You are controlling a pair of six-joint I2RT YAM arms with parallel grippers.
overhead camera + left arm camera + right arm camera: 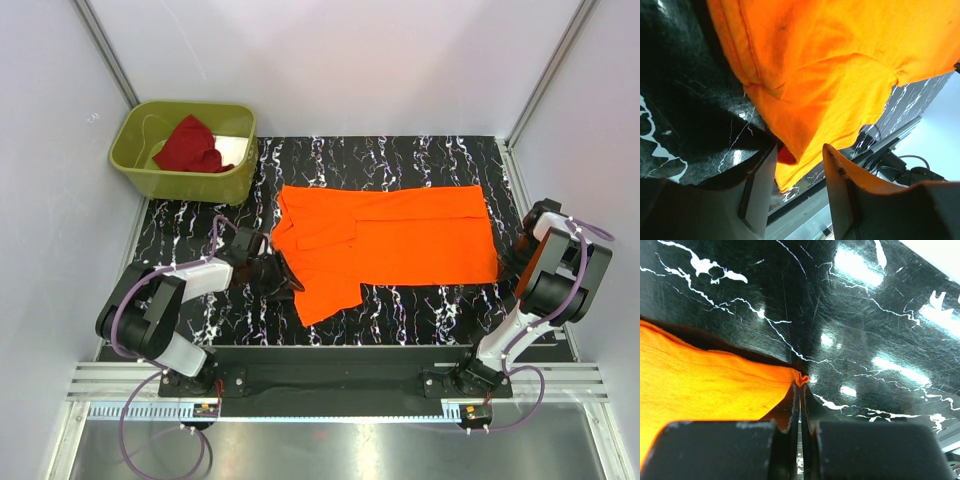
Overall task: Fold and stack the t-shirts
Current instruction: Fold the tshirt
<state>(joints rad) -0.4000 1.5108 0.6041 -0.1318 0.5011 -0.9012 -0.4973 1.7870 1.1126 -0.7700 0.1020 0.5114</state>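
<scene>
My right claw [801, 385] pinches a corner of the orange t-shirt [400, 235], seemingly to keep it taut on the worktop [400, 155], while my left claw [797, 150], spread, straddles the opposite edge to grasp it.

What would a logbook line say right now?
orange shirt: partly folded | left end effector: open at its edge | right end effector: pinching corner

This is a robotics lab test cell — plain pale wall panels [340, 60] in aluminium framing [105, 45] close in a black marbled desk [400, 160]. A cabled left arm [150, 310] and right arm [555, 280] stand bolted by a metal rail [330, 385] at its near edge.
</scene>
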